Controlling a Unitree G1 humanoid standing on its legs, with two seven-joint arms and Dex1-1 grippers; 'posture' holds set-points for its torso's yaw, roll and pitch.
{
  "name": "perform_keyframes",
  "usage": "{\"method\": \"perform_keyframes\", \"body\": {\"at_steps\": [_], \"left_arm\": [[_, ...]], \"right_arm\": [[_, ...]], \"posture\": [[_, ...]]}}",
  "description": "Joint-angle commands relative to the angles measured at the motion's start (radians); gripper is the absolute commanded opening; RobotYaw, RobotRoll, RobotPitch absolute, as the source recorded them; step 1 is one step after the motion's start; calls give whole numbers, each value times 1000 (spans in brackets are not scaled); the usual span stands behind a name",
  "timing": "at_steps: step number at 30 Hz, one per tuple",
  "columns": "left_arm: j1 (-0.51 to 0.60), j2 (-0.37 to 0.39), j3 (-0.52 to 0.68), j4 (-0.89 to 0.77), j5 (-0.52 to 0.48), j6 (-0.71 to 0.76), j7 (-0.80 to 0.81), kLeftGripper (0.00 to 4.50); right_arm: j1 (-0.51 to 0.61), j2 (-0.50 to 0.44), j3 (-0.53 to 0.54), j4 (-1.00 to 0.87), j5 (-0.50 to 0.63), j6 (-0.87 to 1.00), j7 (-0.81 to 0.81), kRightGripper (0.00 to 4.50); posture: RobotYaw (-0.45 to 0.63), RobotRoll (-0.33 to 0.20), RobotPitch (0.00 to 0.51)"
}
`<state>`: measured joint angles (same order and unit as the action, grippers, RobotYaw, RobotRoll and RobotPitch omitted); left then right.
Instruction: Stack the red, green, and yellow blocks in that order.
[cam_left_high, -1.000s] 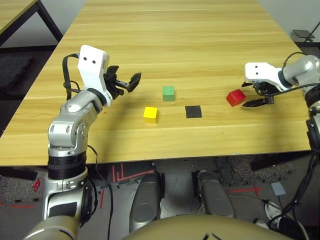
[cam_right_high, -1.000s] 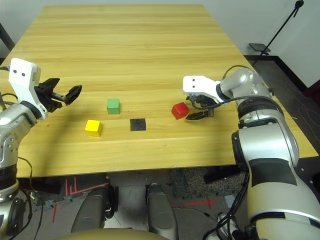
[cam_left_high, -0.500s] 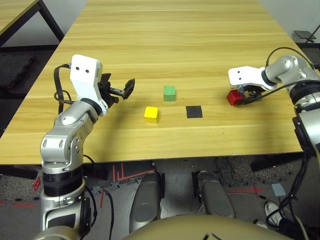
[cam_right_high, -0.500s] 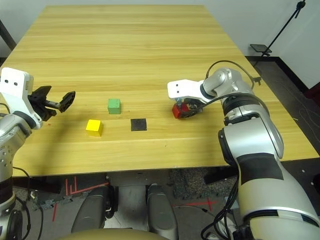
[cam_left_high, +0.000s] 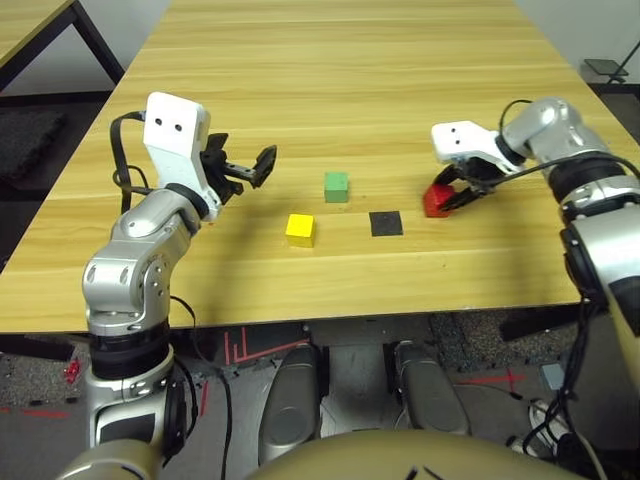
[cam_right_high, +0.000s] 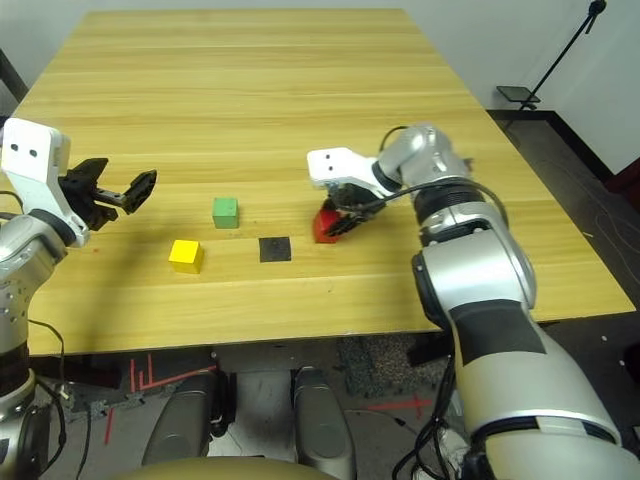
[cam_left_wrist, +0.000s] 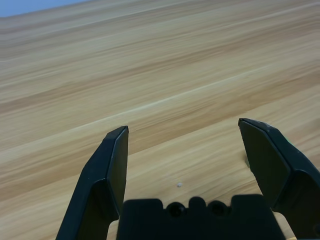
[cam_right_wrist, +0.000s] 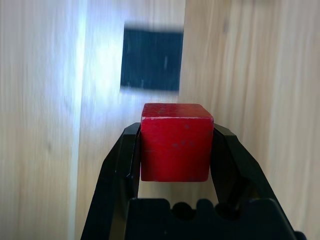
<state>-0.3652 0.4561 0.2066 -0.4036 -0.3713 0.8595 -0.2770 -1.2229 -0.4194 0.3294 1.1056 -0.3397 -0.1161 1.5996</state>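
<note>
On the left, the robot's left gripper (cam_left_wrist: 184, 122) is over the table (cam_left_high: 330, 110). Its two fingers are wide apart, with nothing between them. Next comes the yellow block (cam_left_high: 300, 230), sitting on the table. Then comes the green block (cam_left_high: 336, 187), near the yellow one and a bit farther from the robot. After that, the flat black square (cam_left_high: 386, 223) lies on the wood. On the right, the robot's right gripper (cam_right_wrist: 176, 128) has its fingers closed on the red block (cam_right_wrist: 176, 147), one finger touching each side. The red block is near the black square.
</note>
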Motion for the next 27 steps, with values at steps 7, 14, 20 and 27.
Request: {"method": "perform_keyframes", "body": {"at_steps": [7, 14, 20, 27], "left_arm": [[-22, -42, -36, -7, 8, 17, 31, 4500], [9, -58, -15, -48, 3, 27, 63, 4500], [26, -60, -3, -64, 0, 35, 75, 4500], [10, -56, 3, -55, -1, 37, 79, 4500]], "right_arm": [[91, 36, 86, -248, -18, 206, -23, 2051], [102, 53, 113, -305, -1, 252, -33, 2051], [123, 74, 128, -357, 4, 296, -46, 2051], [140, 73, 146, -399, 14, 333, -56, 2051]], "posture": [[532, -212, 103], [558, -218, 112], [566, -214, 111], [560, -204, 117]]}}
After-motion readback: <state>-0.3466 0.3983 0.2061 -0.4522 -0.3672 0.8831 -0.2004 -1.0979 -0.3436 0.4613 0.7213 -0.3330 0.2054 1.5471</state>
